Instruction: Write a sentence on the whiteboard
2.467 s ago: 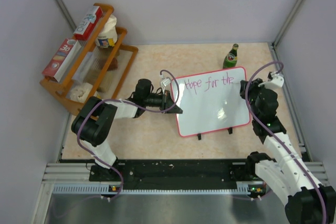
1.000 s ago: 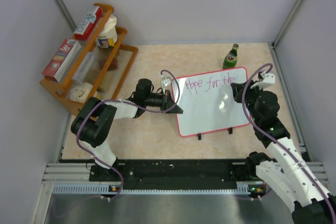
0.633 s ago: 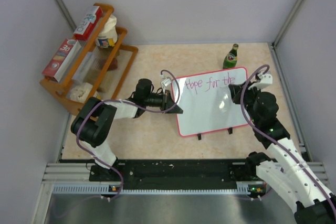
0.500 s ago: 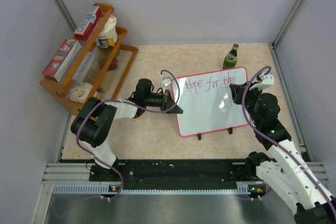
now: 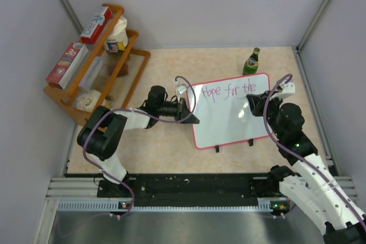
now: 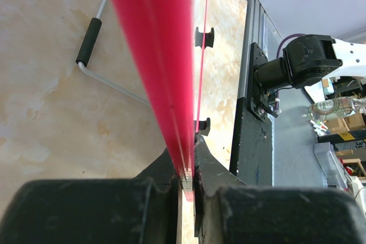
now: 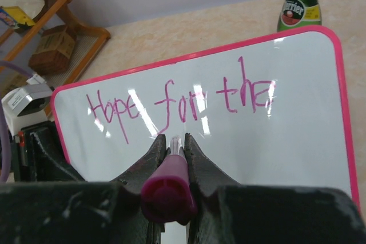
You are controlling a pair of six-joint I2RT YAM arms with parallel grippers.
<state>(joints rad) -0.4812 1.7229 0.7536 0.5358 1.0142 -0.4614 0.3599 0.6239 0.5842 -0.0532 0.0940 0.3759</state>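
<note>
The right end effector (image 7: 173,141) is closed on a purple marker (image 7: 168,190), its two dark fingers pinching the barrel with the pale tip pointing at the whiteboard (image 7: 274,141). The tip sits just below the word "for", near the board face; whether it touches cannot be told. In the top view this end effector (image 5: 251,105) hangs over the right half of the board.

The left end effector (image 6: 186,164) is clamped on the board's red-pink rim (image 6: 154,55), gripping its left edge, as the top view also shows (image 5: 186,112).

The whiteboard (image 5: 229,121) stands right of centre on the beige stone-patterned surface (image 5: 166,147), resting on two black clip feet (image 5: 217,149) at its near edge. The sentence (image 7: 177,104) so far reads "Hope for the" in pink-purple strokes, one line along the top of the board.

Beyond the board's far right corner stands a green glass bottle (image 5: 250,61). A wooden rack (image 5: 97,67) holding boxes and packets stands at the far left.
</note>
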